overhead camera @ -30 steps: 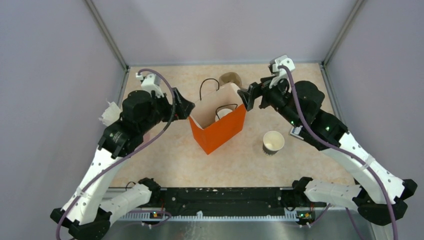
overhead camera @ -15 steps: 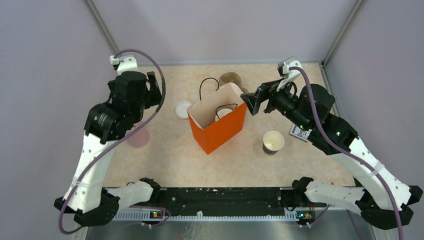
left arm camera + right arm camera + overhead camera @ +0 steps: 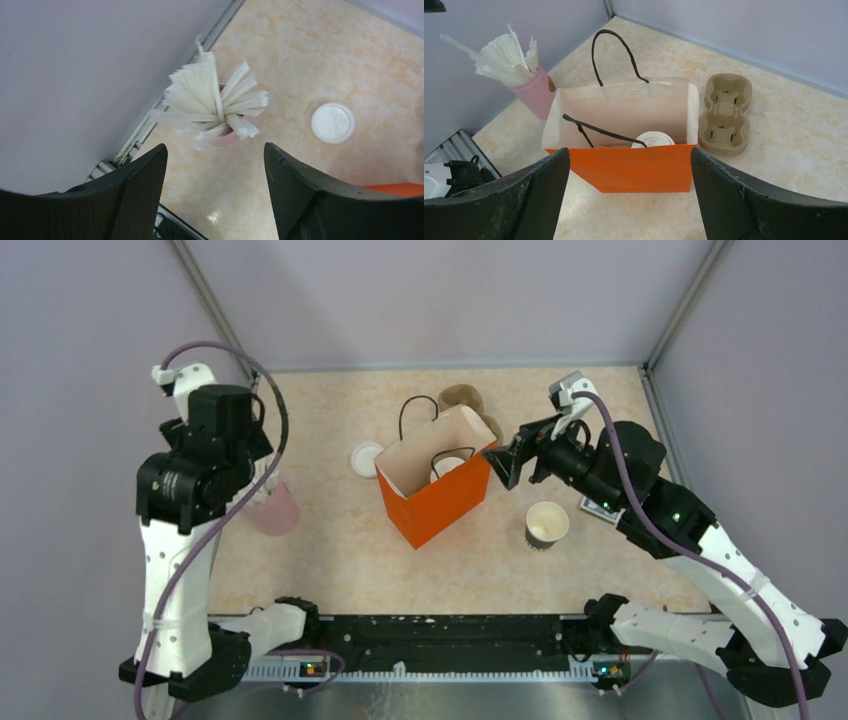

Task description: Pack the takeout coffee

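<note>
The left tool (image 3: pixel 215 152), fingers apart and empty, hangs over a pink cup of white wrapped straws (image 3: pixel 215 107) by the desk's left edge. A loose round white plastic lid (image 3: pixel 367 458) lies between that and the tall orange paper bag (image 3: pixel 440 505) at mid-desk, which holds a white-lidded cup (image 3: pixel 653 139). The right tool (image 3: pixel 630 155), likewise apart and empty, hovers at the bag's right side. The unlidded small pale tan paper cup (image 3: pixel 547 523) stands just nearward, closest to the right arm.

takeout coffee (image 3: pixel 653 139): only lid shows, cup hidden by orange bag (image 3: pixel 639 167) | pulp tray (image 3: pixel 462 397): partly behind bag
</note>
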`<state>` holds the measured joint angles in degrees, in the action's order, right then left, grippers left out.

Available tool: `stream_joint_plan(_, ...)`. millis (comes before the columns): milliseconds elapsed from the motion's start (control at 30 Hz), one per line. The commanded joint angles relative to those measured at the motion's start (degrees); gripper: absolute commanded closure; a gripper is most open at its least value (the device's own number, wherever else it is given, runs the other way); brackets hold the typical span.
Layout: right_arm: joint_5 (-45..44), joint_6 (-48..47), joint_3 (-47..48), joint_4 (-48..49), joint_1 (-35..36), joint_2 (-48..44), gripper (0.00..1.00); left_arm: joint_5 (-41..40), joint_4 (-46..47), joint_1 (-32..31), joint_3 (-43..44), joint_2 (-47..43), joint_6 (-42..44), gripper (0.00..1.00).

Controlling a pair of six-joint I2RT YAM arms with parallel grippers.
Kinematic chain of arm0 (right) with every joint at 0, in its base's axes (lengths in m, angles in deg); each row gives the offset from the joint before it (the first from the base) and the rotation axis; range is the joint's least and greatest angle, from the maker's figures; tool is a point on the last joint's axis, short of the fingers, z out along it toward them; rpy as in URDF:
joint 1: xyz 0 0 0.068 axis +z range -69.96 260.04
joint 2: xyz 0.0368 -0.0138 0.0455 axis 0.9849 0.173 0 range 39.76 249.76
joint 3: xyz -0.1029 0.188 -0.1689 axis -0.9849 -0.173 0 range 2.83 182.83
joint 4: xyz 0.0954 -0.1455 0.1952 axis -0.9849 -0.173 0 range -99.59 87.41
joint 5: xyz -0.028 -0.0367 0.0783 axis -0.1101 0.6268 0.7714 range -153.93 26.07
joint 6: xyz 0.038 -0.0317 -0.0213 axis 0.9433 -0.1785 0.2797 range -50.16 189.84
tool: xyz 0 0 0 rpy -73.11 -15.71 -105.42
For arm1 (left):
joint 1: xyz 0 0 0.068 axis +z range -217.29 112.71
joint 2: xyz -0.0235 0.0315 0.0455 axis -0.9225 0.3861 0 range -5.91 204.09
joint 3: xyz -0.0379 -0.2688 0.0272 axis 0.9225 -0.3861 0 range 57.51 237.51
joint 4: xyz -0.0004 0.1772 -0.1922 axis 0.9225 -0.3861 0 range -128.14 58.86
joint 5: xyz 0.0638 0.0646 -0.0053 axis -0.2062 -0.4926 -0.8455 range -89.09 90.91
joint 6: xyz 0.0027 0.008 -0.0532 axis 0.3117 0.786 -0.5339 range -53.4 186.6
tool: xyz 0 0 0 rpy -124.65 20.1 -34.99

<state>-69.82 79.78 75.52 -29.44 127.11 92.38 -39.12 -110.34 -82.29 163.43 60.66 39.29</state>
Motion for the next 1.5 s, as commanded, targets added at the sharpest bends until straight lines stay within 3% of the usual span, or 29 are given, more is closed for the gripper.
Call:
stream_joint_plan(0,1.14,-1.92,-0.60,1.97,-0.44,-1.50,0.12,-7.50,-1.84,1.91,0.45,-2.95,3.76,0.23)
stream_joint_plan(100,0.98,-1.75,-1.48,2.83,-0.48,-2.17,0.12,-11.76,-0.85,2.26,-1.18,-2.97,6.34,0.21)
stream_joint_plan(233,0.76,-1.93,-2.85,3.84,-0.48,-3.42,0.12,-11.66,4.28,3.51,-7.52,-3.48,9.38,0.21)
stream_joint_plan(467,-0.50,-3.16,-2.88,2.69,-0.46,-4.88,0.12,-0.58,13.32,16.53,-15.97,-5.05,14.04,0.24)
stream_joint_plan(667,-1.58,-2.56,-4.98,2.80,-0.43,-7.61,0.12,6.34,14.49,21.54,-18.28,-4.09,10.56,0.37)
stream_joint_plan(767,-2.32,-2.82,-5.60,2.78,-0.48,-8.29,0.12,7.75,14.40,22.52,-17.50,-3.65,10.35,0.51)
stream_joint_plan(867,-3.08,-3.59,-6.19,2.71,-0.48,-8.71,0.12,7.79,12.65,23.10,-16.73,-2.92,9.46,0.58)
stream_joint_plan(967,-3.57,-4.81,-6.46,2.76,-0.48,-8.76,0.12,7.31,10.63,23.52,-16.47,-2.73,9.26,0.57)
stream_joint_plan(1033,-3.92,-5.68,-6.50,2.82,-0.48,-8.77,0.12,4.63,10.12,23.55,-17.33,-2.94,10.13,0.47)
stream_joint_plan(1333,-4.03,-7.21,-7.48,3.19,-0.49,-8.99,0.11,3.30,12.94,23.68,-21.28,-3.38,11.40,0.48)
stream_joint_plan(1467,-5.25,-6.62,-8.45,3.34,-0.49,-10.42,0.11,4.28,15.28,23.79,-21.67,-2.59,12.54,0.57)
